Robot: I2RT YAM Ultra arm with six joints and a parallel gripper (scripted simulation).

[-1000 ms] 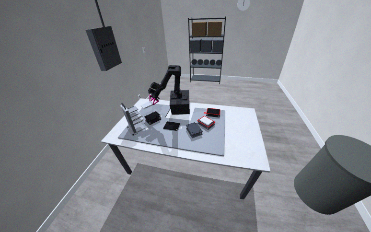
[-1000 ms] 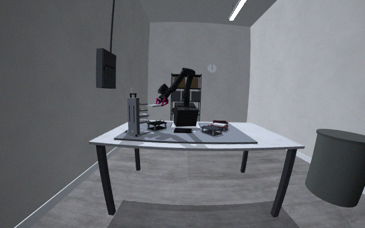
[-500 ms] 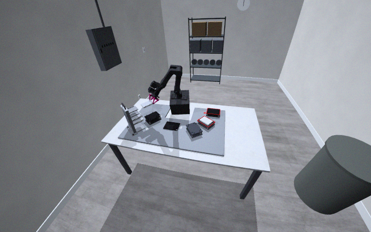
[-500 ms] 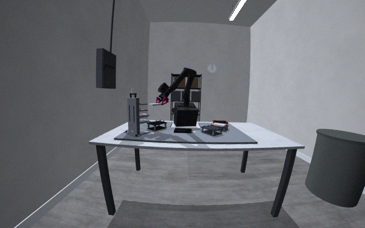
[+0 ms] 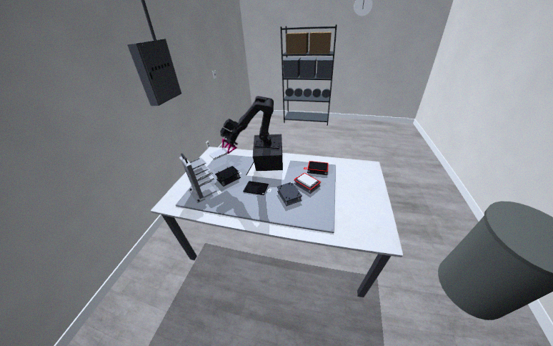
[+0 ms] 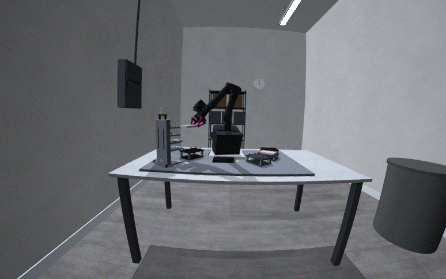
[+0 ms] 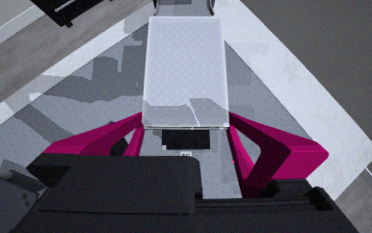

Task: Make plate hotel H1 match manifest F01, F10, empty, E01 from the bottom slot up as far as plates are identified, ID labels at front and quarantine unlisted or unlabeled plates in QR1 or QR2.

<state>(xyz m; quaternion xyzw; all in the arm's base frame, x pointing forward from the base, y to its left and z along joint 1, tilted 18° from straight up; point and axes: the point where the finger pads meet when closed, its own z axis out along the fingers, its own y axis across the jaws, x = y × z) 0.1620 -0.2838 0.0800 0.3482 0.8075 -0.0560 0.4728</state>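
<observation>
The plate hotel H1 (image 5: 195, 177) stands at the left of the grey mat, its shelves facing the arm; it also shows in the exterior view (image 6: 163, 141). My gripper (image 7: 185, 116) is shut on the near end of a white, clear-topped plate (image 7: 185, 72), one magenta finger on each long side. The plate (image 6: 189, 125) is held level at the height of the top shelf, mostly out in front of the hotel, with its far end at the shelf tips. No label can be read on it. Lower shelves (image 6: 176, 141) hold plates, too small to identify.
A black raised nest (image 5: 226, 174) sits beside the hotel. A flat black pad (image 5: 256, 187) and another raised nest (image 5: 289, 192) lie mid-mat. One red-framed quarantine nest (image 5: 306, 181) holds a white plate; the other (image 5: 317, 166) looks dark. The arm's base block (image 5: 267, 153) stands behind.
</observation>
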